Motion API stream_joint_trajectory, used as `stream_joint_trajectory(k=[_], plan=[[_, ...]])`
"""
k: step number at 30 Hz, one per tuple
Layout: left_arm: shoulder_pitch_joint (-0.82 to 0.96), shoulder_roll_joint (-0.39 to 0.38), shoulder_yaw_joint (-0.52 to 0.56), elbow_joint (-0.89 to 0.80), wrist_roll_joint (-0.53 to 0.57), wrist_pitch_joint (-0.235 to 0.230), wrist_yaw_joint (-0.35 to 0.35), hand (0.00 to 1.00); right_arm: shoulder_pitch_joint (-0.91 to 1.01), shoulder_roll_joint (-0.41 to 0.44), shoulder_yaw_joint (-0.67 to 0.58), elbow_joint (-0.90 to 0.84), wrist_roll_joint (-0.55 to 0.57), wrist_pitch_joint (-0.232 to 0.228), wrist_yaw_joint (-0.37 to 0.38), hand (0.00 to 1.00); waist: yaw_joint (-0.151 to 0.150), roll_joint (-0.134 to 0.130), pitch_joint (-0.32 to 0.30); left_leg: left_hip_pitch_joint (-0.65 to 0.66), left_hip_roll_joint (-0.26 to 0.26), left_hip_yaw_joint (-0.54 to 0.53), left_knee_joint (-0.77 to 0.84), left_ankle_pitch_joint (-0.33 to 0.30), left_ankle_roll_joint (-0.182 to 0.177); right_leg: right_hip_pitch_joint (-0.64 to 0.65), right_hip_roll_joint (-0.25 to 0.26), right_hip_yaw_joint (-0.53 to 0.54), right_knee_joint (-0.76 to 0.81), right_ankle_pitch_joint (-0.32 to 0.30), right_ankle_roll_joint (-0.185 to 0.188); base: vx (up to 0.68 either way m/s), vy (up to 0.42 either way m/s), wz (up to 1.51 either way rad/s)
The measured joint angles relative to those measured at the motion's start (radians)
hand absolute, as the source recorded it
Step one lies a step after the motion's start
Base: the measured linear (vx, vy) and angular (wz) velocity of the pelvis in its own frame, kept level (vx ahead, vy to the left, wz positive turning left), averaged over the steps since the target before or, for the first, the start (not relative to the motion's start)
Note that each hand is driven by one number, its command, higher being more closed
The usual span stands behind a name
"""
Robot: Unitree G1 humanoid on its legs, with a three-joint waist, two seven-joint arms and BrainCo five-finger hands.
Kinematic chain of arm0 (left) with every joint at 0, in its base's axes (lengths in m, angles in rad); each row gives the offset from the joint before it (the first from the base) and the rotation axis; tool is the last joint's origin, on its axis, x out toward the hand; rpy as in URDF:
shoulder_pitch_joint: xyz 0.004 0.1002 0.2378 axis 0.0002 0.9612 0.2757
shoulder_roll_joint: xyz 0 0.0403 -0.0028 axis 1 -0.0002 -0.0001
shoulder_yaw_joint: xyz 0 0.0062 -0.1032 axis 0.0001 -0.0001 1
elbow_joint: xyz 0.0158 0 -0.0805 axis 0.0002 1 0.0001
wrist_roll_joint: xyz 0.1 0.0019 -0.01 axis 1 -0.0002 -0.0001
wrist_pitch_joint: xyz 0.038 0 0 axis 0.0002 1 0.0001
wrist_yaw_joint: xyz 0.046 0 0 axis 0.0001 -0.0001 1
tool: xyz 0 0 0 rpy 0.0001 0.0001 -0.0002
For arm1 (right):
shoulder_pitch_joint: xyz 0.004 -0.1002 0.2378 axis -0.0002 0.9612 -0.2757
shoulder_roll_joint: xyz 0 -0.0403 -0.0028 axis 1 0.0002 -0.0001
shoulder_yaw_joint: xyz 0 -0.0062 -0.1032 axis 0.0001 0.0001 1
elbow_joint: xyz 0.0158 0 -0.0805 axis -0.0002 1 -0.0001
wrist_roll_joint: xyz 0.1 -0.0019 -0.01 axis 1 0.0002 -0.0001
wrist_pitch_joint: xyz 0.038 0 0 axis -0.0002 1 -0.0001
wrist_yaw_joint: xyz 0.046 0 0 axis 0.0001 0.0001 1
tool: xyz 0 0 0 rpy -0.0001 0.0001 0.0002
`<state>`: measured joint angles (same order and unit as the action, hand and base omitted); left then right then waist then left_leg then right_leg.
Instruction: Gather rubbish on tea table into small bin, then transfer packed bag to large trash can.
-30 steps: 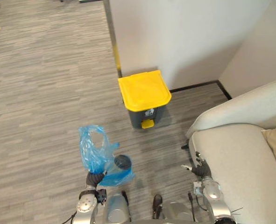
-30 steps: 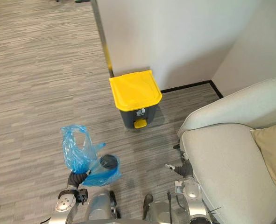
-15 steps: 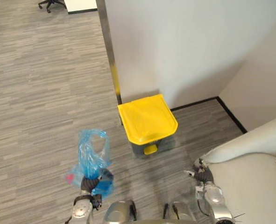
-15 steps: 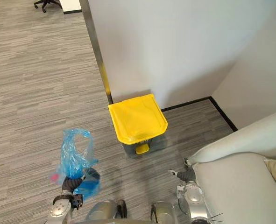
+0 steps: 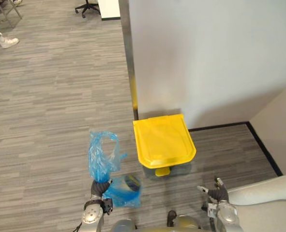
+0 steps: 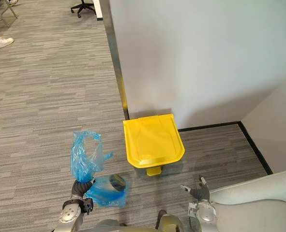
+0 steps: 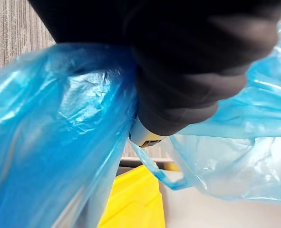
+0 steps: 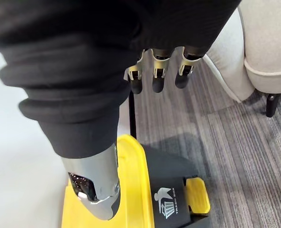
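Observation:
A blue plastic bag (image 5: 104, 155) stands bunched above my left hand (image 5: 99, 187), which is shut on its neck. The bag's full lower part (image 5: 124, 191) hangs beside the hand with a dark round thing inside. In the left wrist view the blue bag (image 7: 45, 142) wraps round the hand. The large trash can (image 5: 164, 142) has a shut yellow lid, a grey body and a yellow pedal (image 5: 162, 171). It stands against the wall, right of the bag. My right hand (image 5: 216, 193) hangs open and holds nothing; its fingers (image 8: 159, 78) point down over the floor.
A white wall (image 5: 205, 58) with a metal corner strip (image 5: 130, 58) rises behind the can. A light sofa (image 5: 273, 203) fills the lower right, close to my right hand. An office chair base (image 5: 87, 7) and a person's shoe (image 5: 5, 42) are far off at the top left.
The camera has moved: the whole picture has shifted, the can now sits closer to my hands and less of the sofa shows. The bag's full part still hangs to the hand's right.

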<state>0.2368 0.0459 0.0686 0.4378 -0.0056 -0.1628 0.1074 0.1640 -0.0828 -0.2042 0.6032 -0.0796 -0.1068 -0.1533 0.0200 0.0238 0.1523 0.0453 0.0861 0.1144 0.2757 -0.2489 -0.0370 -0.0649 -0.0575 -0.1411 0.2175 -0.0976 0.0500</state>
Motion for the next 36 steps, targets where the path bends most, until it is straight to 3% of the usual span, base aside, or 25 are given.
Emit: stream_joint_trajectory(k=[5,8,12,13,14,15,17,18,19,20,21,22,23,25,26,27,28,32,34,36], plan=[[0.013,0.011,0.000,0.005,0.000,0.000,0.000,1.00,-0.015,0.009,-0.014,0.010,0.009,0.000,-0.005,0.00,0.003,0.001,-0.003,-0.014,-0.002,0.027,-0.003,0.000,0.000,0.013,0.003,0.009,-0.075,0.046,0.009,-0.01,0.048,-0.09],[0.014,0.022,0.000,0.004,0.000,0.001,0.001,1.00,-0.027,0.021,-0.014,0.012,0.010,0.001,-0.018,0.00,0.015,-0.001,-0.004,-0.037,-0.001,0.040,0.001,-0.001,0.000,-0.034,0.002,0.015,-0.035,0.047,0.008,-0.04,0.018,-0.14],[0.019,0.051,-0.019,-0.001,0.000,0.003,0.003,1.00,-0.036,0.025,-0.015,0.003,0.026,0.003,-0.019,0.00,0.020,-0.019,0.019,-0.032,-0.001,0.048,0.063,-0.107,0.033,-0.141,-0.038,-0.003,0.270,-0.049,0.022,-0.08,0.007,0.03],[0.020,0.061,-0.021,-0.004,0.000,0.003,0.005,1.00,-0.033,0.026,-0.015,0.002,0.032,0.003,-0.019,0.00,0.012,-0.016,0.038,-0.002,0.001,0.031,0.087,-0.125,0.047,-0.219,-0.054,-0.032,0.449,-0.067,0.018,0.00,0.005,0.18],[0.016,0.078,-0.027,-0.004,0.000,0.004,0.009,1.00,-0.024,0.028,-0.015,-0.001,0.038,0.004,-0.020,0.00,0.013,-0.009,0.044,0.006,0.013,0.016,0.122,-0.155,0.051,-0.262,-0.057,-0.044,0.458,-0.103,0.001,0.06,-0.008,0.22],[0.010,0.084,-0.030,-0.004,0.000,0.004,0.009,1.00,-0.024,0.028,-0.015,-0.002,0.039,0.004,-0.020,0.00,0.014,-0.015,0.046,0.008,0.018,0.014,0.138,-0.166,0.050,-0.287,-0.061,-0.055,0.441,-0.102,0.001,0.12,-0.044,0.24],[-0.032,0.128,-0.034,0.006,-0.002,0.003,0.009,1.00,-0.032,0.026,-0.019,-0.009,0.048,0.004,-0.022,0.00,0.016,-0.036,0.064,0.018,0.020,-0.008,0.175,-0.205,0.039,-0.342,-0.069,-0.079,0.256,-0.039,0.027,0.13,-0.095,0.36],[-0.064,0.143,-0.032,0.009,-0.002,0.003,0.012,1.00,-0.034,0.024,-0.029,-0.009,0.052,0.004,-0.022,0.00,0.007,-0.048,0.076,0.021,0.019,-0.032,0.205,-0.229,0.026,-0.343,-0.075,-0.089,0.112,0.013,0.054,0.19,-0.173,0.69],[-0.088,0.145,-0.028,0.017,-0.004,0.002,0.026,1.00,-0.034,0.012,-0.034,-0.008,0.052,0.006,-0.022,0.00,-0.006,-0.053,0.088,0.034,0.020,-0.061,0.243,-0.266,0.012,-0.339,-0.078,-0.069,0.070,0.049,0.056,0.23,-0.190,0.67],[-0.106,0.143,-0.025,0.035,-0.005,0.002,0.032,1.00,-0.036,-0.003,-0.037,-0.008,0.053,0.007,-0.022,0.00,-0.005,-0.036,0.094,0.042,0.034,-0.076,0.259,-0.287,0.002,-0.331,-0.060,-0.040,0.085,0.105,0.053,0.33,-0.197,0.43],[-0.128,0.124,-0.027,0.048,-0.009,0.005,0.040,1.00,-0.040,-0.022,-0.056,-0.010,0.054,0.007,-0.022,0.00,-0.009,-0.010,0.107,0.053,0.065,-0.093,0.269,-0.311,-0.009,-0.334,-0.028,-0.018,0.138,0.086,0.070,0.35,-0.182,0.48],[-0.160,0.119,-0.046,0.046,-0.015,0.004,0.047,1.00,-0.042,-0.031,-0.104,-0.021,0.074,0.004,-0.023,0.00,-0.014,0.022,0.128,0.051,0.086,-0.140,0.262,-0.313,-0.036,-0.383,0.013,0.050,0.291,-0.043,0.122,0.42,-0.236,0.89],[-0.178,0.120,-0.051,0.047,-0.022,0.004,0.048,1.00,-0.031,-0.027,-0.133,-0.019,0.081,0.009,-0.023,0.00,-0.035,0.018,0.141,0.056,0.086,-0.184,0.256,-0.307,-0.051,-0.404,0.043,0.108,0.384,-0.116,0.092,0.35,-0.220,1.30],[-0.191,0.112,-0.054,0.047,-0.022,0.004,0.051,1.00,0.017,-0.013,-0.167,-0.033,0.085,0.028,-0.023,0.00,-0.068,0.001,0.145,0.078,0.078,-0.234,0.267,-0.305,-0.056,-0.415,0.018,0.103,0.529,-0.172,0.048,0.41,-0.255,1.13],[-0.185,0.097,-0.055,0.045,-0.023,0.005,0.053,1.00,0.029,-0.005,-0.173,-0.030,0.100,0.030,-0.021,0.00,-0.062,0.007,0.142,0.077,0.104,-0.233,0.318,-0.303,-0.061,-0.422,0.023,0.079,0.605,-0.242,0.000,0.42,-0.253,0.56],[-0.187,0.091,-0.057,0.045,-0.023,0.005,0.053,1.00,0.025,0.003,-0.172,-0.029,0.109,0.031,-0.021,0.00,-0.063,0.013,0.139,0.060,0.119,-0.229,0.341,-0.297,-0.072,-0.424,0.025,0.062,0.618,-0.261,-0.010,0.47,-0.305,0.46],[-0.192,0.077,-0.060,0.047,-0.023,0.005,0.047,1.00,0.008,0.022,-0.172,-0.022,0.118,0.036,-0.018,0.00,-0.076,0.017,0.138,0.032,0.156,-0.209,0.356,-0.272,-0.115,-0.422,0.026,0.024,0.620,-0.281,-0.043,0.41,-0.295,0.60],[-0.228,0.049,-0.066,0.066,-0.023,0.004,0.044,1.00,-0.037,0.044,-0.165,-0.009,0.128,0.039,-0.016,0.00,-0.093,0.018,0.136,0.035,0.248,-0.003,0.277,-0.193,-0.127,-0.374,0.018,-0.044,0.550,-0.281,-0.083,0.21,-0.157,0.50],[-0.231,0.057,-0.066,0.069,-0.022,0.001,0.039,1.00,-0.080,0.034,-0.122,-0.009,0.127,0.034,-0.017,0.00,-0.093,0.017,0.129,0.038,0.244,0.059,0.189,-0.157,-0.159,-0.376,-0.002,-0.059,0.517,-0.258,-0.101,0.02,-0.052,0.46],[-0.222,0.088,-0.066,0.089,-0.022,0.000,0.025,1.00,-0.148,0.031,-0.052,-0.009,0.125,0.034,-0.017,0.00,-0.090,0.017,0.128,0.034,0.231,0.067,0.126,-0.138,-0.186,-0.381,-0.012,-0.066,0.471,-0.216,-0.085,-0.09,0.007,0.23]])
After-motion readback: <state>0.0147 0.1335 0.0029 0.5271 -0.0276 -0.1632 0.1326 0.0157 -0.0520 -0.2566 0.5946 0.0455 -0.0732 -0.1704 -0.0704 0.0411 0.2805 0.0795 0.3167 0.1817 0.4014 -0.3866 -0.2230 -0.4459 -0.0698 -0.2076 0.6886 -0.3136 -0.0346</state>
